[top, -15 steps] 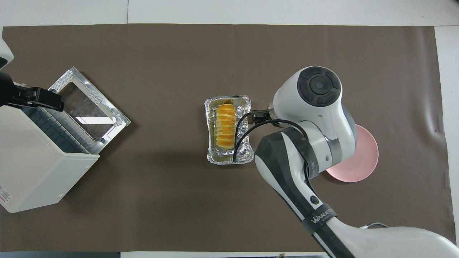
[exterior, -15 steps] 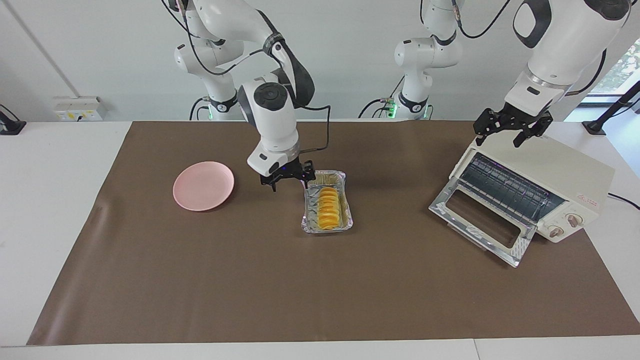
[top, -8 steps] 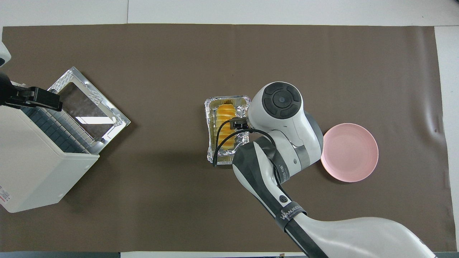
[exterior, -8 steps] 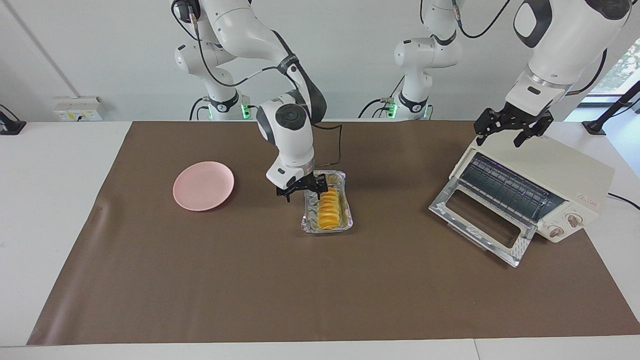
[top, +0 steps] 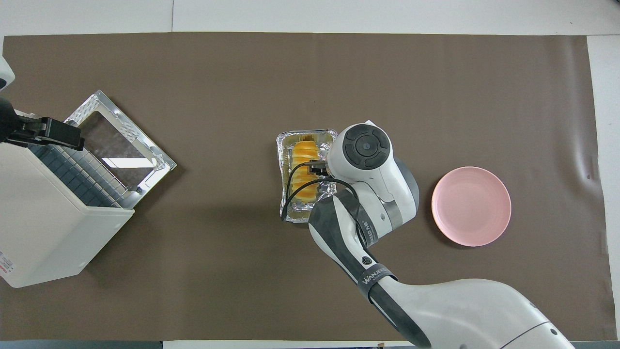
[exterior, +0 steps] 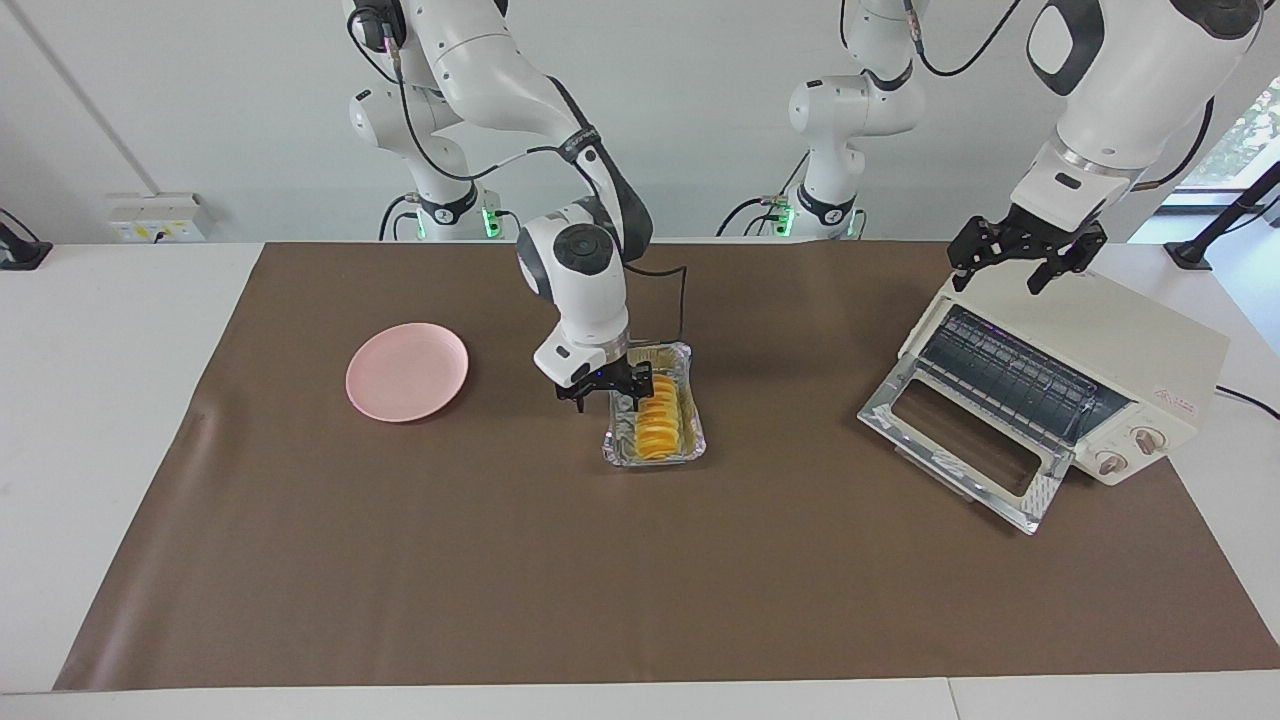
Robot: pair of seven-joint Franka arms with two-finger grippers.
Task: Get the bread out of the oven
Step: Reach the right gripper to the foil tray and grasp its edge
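The golden ridged bread lies in a crinkled foil tray at the middle of the brown mat, outside the oven. My right gripper is low over the tray's edge on the right arm's side. It is open, with one finger inside the tray against the bread and the other outside the rim. From overhead, its wrist hides the fingers. The cream oven stands toward the left arm's end, its glass door folded down. My left gripper waits open over the oven's top.
A round pink plate lies on the mat toward the right arm's end, beside the tray. The oven's wire rack shows through the open front. A black cable loops from the right wrist over the tray.
My right gripper has moved from beside the tray on the plate's side onto the tray's edge and come lower, one finger now inside by the bread. The left arm has not moved.
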